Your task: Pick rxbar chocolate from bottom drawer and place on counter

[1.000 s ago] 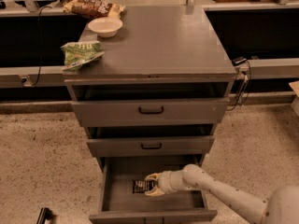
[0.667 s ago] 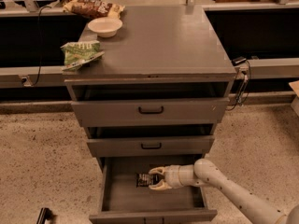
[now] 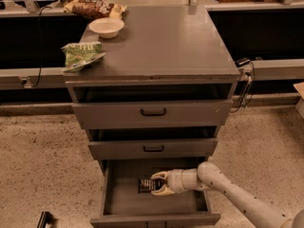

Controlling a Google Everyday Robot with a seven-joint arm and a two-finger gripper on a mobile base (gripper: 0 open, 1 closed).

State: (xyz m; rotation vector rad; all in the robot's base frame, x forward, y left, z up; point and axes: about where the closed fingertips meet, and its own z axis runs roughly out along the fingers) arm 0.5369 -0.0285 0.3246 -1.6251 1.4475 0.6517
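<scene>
The gripper (image 3: 155,184) is down inside the bottom drawer (image 3: 124,204), reaching in from the right. Its two fingers are closed, one on the far side and one on the near side of the right end of the rxbar chocolate (image 3: 145,185). They bracket the bar across its narrow width, which is the sensible axis for pinching a flat wrapper. I judge the hold is closed.

The bar is held above the drawer floor, about midway between the left and right walls and towards the far side. The arm (image 3: 228,188) comes in low and nearly level from the near right, because the two shallower drawers (image 3: 153,130) above overhang the opening and leave little headroom.

The bottom drawer is pulled well out towards the near side, which exposes the bar from above. The counter (image 3: 166,42) carries a green snack bag (image 3: 80,55), a bowl (image 3: 106,26) and a brown snack bag (image 3: 92,7) along its left and far edges. Its right half looks the likeliest spot for setting the bar down.
</scene>
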